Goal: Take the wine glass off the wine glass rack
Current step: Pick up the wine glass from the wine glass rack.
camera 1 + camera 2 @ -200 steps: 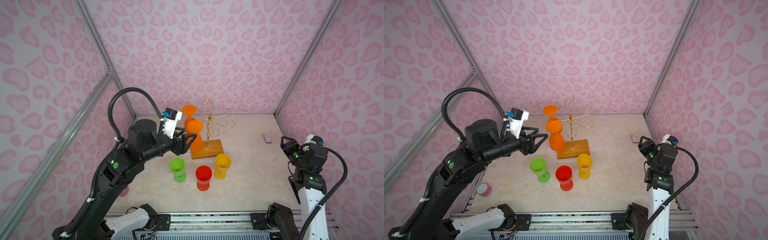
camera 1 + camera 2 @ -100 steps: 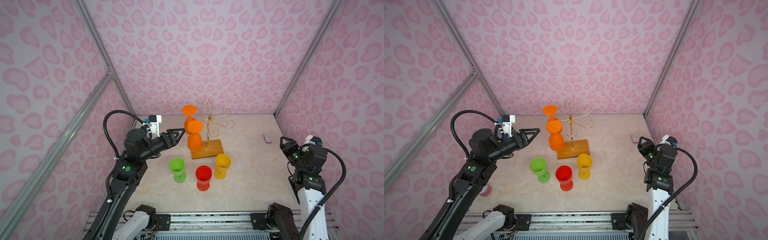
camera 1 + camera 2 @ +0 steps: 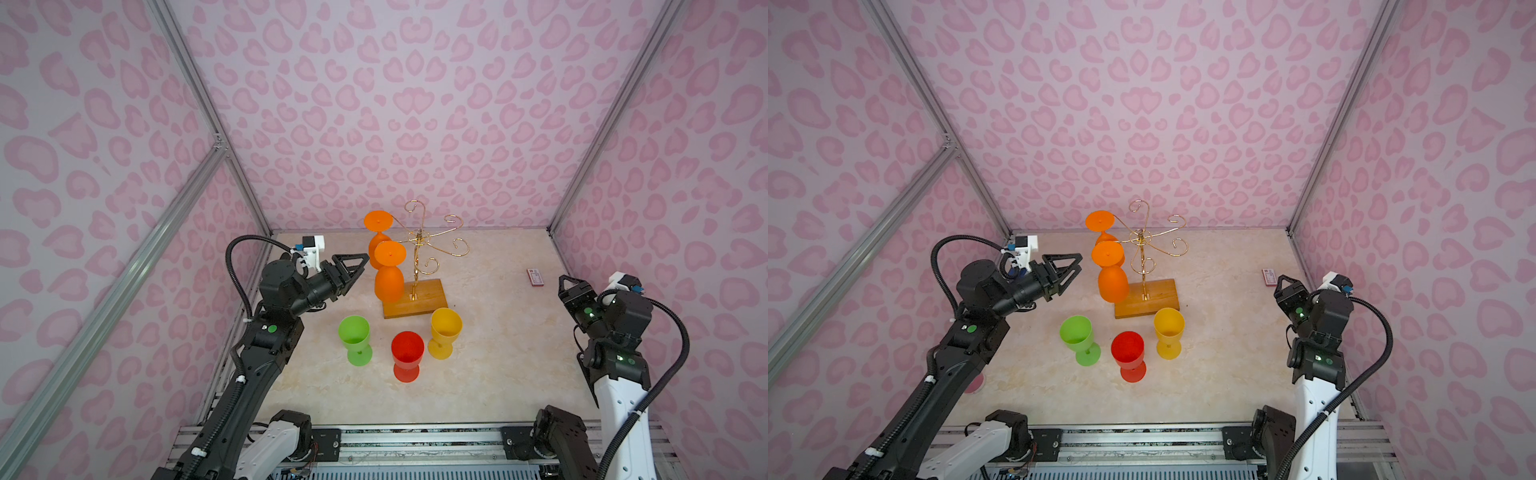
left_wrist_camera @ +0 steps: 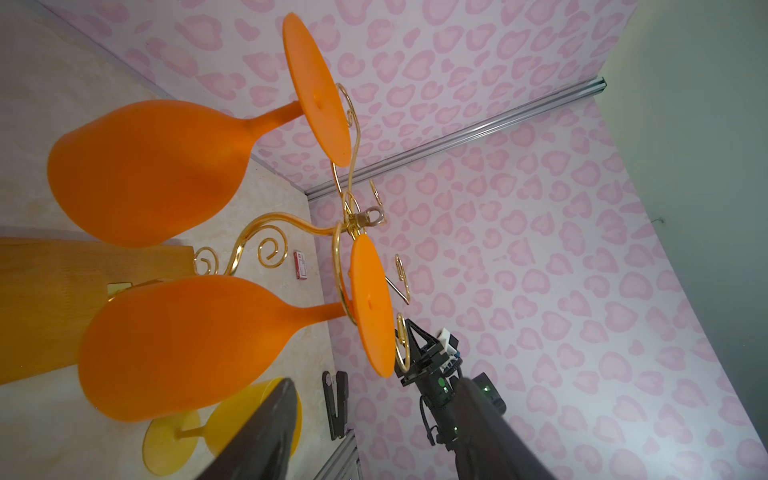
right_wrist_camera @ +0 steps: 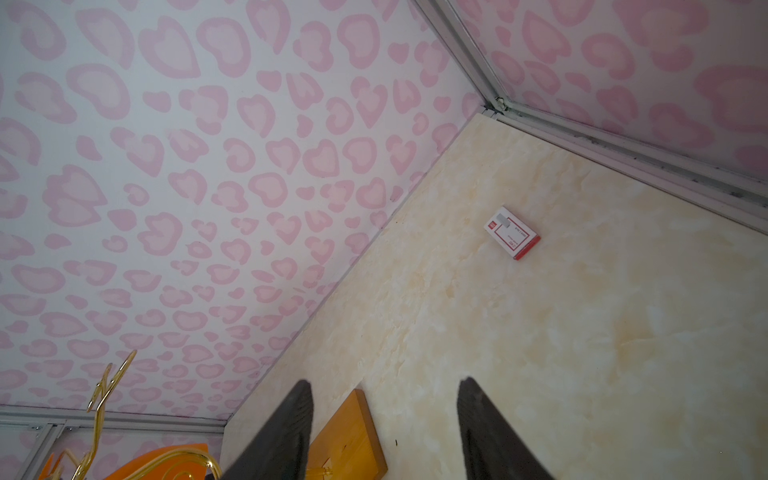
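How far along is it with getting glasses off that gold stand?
Looks done: green glass, red glass, yellow glass stand on the table. In hand: open left gripper points at the nearer orange glass, not touching. Left: that and the farther orange glass hang on the rack; right gripper idles, open.

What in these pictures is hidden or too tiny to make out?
Rear orange glass: bowl mostly behind the front orange glass, both top views.
Red-and-white box: print too small, every view.
Pink object: mostly behind the left arm, a top view.
Gold rack: cut by the edge, right wrist view.
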